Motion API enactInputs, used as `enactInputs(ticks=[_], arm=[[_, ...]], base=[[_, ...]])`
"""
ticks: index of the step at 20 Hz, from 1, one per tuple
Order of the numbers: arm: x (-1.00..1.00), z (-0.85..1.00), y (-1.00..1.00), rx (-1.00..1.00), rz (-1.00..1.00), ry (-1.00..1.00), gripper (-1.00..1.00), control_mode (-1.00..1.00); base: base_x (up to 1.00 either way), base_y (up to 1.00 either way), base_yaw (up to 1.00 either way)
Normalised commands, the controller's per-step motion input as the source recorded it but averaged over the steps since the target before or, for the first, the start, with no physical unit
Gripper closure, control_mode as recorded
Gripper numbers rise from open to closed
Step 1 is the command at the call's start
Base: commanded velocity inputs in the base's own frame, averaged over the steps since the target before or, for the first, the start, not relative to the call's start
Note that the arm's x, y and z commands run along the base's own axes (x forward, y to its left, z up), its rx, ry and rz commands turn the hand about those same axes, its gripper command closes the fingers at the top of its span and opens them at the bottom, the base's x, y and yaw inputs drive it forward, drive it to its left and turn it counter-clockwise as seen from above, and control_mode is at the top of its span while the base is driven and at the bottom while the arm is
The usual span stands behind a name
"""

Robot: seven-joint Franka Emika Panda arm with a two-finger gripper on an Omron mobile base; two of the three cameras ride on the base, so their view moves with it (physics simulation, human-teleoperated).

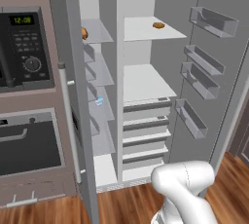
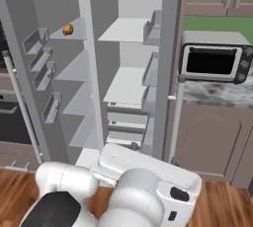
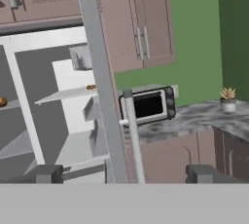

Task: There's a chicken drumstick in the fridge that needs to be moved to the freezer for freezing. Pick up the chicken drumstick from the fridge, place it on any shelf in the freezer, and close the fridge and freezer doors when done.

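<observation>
The hand stands spread wide and holds nothing; its two dark fingertips rise far apart at the bottom of the hand view, pointed at the open grey unit and the kitchen beyond it.

The chicken drumstick lies well away from the hand, up on the top shelf of the freezer, the narrow compartment. In the hand view it sits at the far left edge, partly cut off; in the left base view the edge of the open freezer door hides half of it.

In the fridge, a flat brown disc rests on the top white shelf. Both doors stand open, the fridge door showing its clear bins.

A small blue item on a lower freezer shelf is too small to identify. A toaster oven stands on the marble worktop beside the unit, near a small potted plant.
</observation>
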Motion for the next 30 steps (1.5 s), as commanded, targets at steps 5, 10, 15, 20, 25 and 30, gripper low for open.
enactInputs(ticks=[5,10,15,20,25,30], arm=[[0.70,-0.76,-0.53,0.01,0.08,-0.10,-1.00,-1.00],[0.88,-0.52,-0.59,0.05,0.12,-0.06,-1.00,-1.00],[0.74,-0.43,-0.62,0.03,0.07,-0.01,-1.00,-1.00],[0.62,-0.52,-0.30,0.00,0.04,0.00,-1.00,-1.00],[0.46,-0.42,-0.20,0.09,0.29,0.00,-1.00,-1.00],[0.43,-0.13,-0.44,0.10,0.33,-0.07,-1.00,-1.00]], base=[[0.00,0.00,0.00],[0.00,0.00,0.00],[0.00,0.00,0.00],[0.00,0.00,0.00],[0.00,0.00,0.00],[0.00,0.00,0.00]])
